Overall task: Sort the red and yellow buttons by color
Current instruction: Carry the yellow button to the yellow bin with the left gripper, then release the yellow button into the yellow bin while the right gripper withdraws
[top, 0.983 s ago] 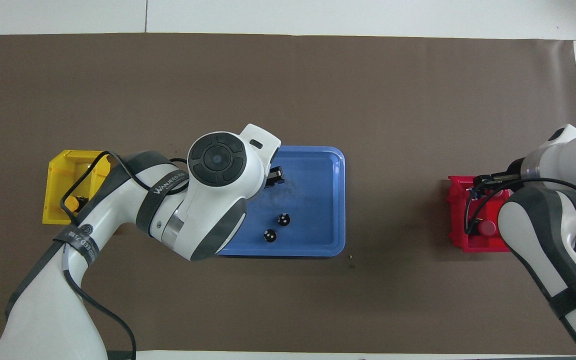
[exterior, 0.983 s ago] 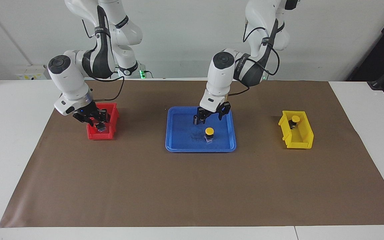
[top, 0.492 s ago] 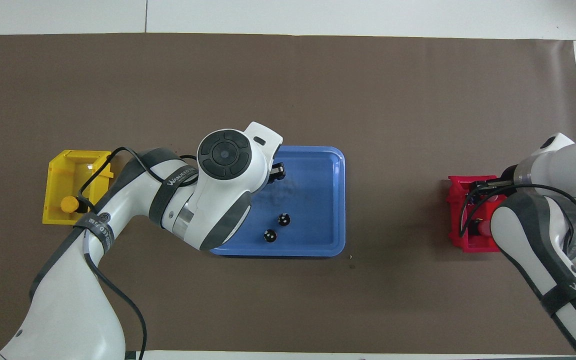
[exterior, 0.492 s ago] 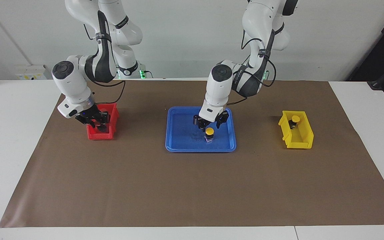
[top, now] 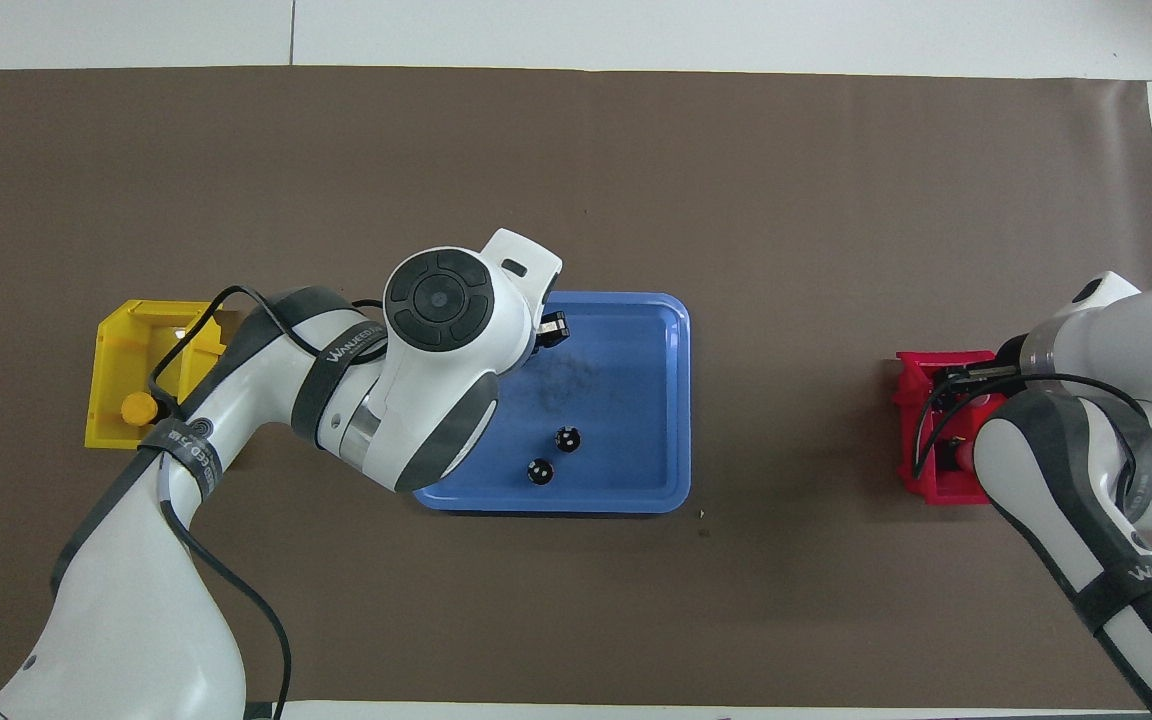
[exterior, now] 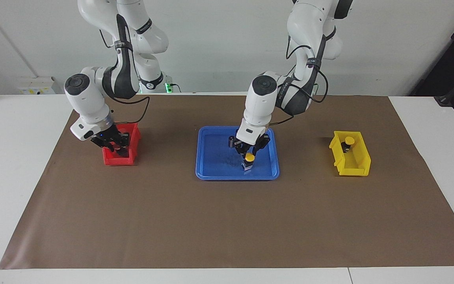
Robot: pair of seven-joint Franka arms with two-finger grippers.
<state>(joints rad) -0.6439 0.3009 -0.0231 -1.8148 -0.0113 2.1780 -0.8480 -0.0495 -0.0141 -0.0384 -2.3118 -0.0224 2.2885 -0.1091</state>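
Observation:
On the blue tray [exterior: 215, 167] stands a yellow button [exterior: 250, 158], and my left gripper [exterior: 249, 156] is shut on its cap. In the overhead view the left arm's wrist hides both of them. A second yellow button [exterior: 349, 140] [top: 139, 408] lies in the yellow bin [exterior: 359, 167] [top: 116, 340]. My right gripper [exterior: 117, 148] hangs just over the red bin [exterior: 110, 160] [top: 911, 480], shut on a thing that is hard to make out. A red button [top: 960, 455] peeks out in that bin beside the right arm.
Two dark capless cylinders [top: 566, 438] [top: 539, 471] stand on the tray's part nearer to the robots; one of them [exterior: 231, 141] shows beside the left gripper. A brown mat [exterior: 227, 221] covers the table, with white table edge at both ends.
My left gripper came down around the yellow button on the tray and closed on it. My right gripper came down a little towards the red bin, still shut on the thing it holds.

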